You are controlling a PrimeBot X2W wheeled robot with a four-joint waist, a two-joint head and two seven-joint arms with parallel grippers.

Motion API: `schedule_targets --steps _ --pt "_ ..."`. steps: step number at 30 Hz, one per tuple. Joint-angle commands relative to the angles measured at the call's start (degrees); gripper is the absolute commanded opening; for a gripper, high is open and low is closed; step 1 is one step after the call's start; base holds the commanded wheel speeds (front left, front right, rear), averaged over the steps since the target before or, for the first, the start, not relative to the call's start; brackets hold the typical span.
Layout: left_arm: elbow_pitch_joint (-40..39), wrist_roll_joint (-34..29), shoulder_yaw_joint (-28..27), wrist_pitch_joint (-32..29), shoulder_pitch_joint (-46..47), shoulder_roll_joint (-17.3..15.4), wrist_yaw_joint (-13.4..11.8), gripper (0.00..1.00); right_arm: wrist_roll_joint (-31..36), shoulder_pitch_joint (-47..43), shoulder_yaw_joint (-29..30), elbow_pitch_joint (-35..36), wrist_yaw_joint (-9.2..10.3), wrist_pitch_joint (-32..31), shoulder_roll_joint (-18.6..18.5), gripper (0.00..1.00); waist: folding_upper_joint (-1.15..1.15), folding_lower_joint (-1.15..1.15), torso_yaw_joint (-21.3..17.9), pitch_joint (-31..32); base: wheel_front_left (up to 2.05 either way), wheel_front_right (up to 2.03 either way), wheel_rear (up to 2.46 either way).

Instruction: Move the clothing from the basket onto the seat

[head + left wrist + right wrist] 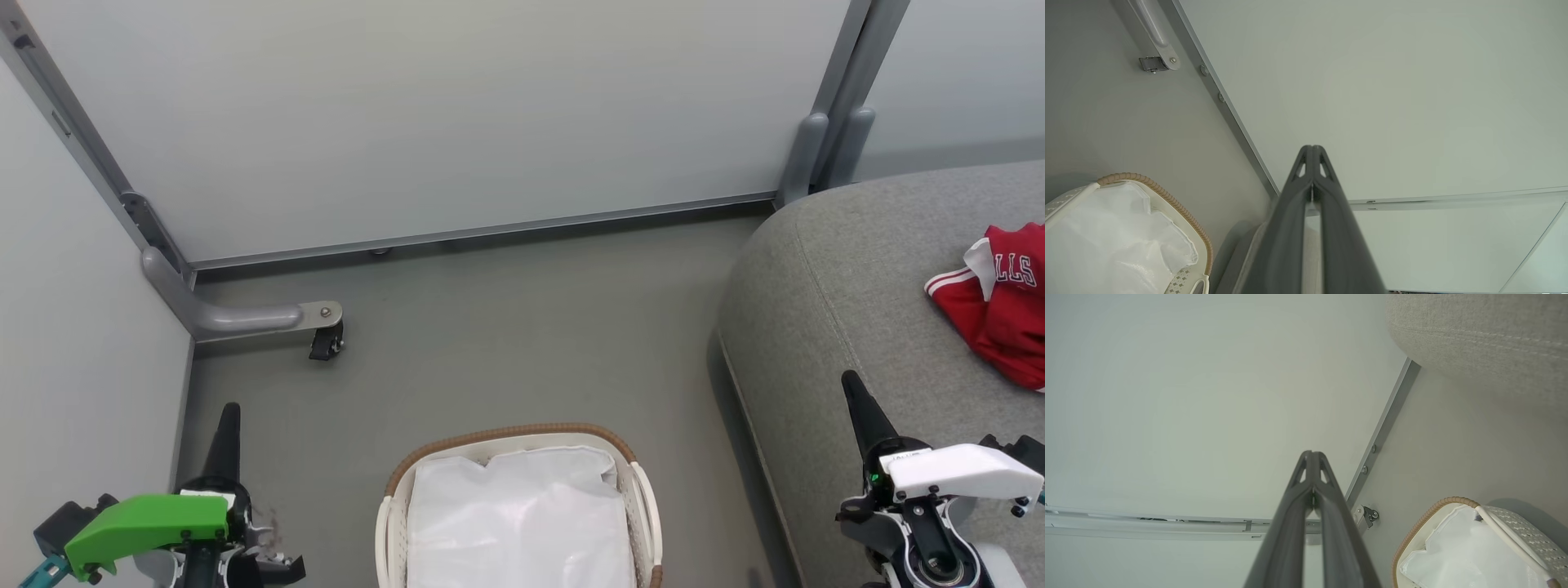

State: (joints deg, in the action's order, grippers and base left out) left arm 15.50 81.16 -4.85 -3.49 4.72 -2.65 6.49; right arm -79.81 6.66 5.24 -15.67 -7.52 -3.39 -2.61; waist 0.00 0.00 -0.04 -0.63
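Note:
Red clothing (1000,306) with white stripes and dark white-edged letters lies bunched on the grey seat (841,269) at the right edge of the head view. The white basket (392,523) with a brown woven rim stands on the floor at bottom centre, holding just its white liner cloth (518,523). My left gripper (229,412) is shut with nothing in it, left of the basket, and in its wrist view the gripper (1312,149) points at a pale wall. My right gripper (851,380) is shut and empty over the seat's near part, its tips (1311,454) touching.
Pale partition walls (424,114) close off the back and left. A grey curved foot with a small black caster (326,339) juts onto the grey floor (522,327) at left. Grey posts (816,155) stand behind the seat's corner.

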Motion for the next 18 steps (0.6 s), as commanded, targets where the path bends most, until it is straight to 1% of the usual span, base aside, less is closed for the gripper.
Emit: schedule_targets --steps 1,18 --pt "-0.42 1.12 -0.27 -0.33 1.24 -0.32 0.25 0.0 -1.38 -0.36 0.3 0.55 0.04 -0.44 -0.36 0.0 0.0 0.0 0.0 0.02 0.0 0.0 0.0" --pt "-1.23 7.81 -1.35 -2.17 1.67 -0.36 0.84 0.0 -8.77 -0.57 1.03 1.39 0.04 -2.26 -0.41 0.0 0.0 0.0 0.03 0.29 0.0 0.0 0.0"
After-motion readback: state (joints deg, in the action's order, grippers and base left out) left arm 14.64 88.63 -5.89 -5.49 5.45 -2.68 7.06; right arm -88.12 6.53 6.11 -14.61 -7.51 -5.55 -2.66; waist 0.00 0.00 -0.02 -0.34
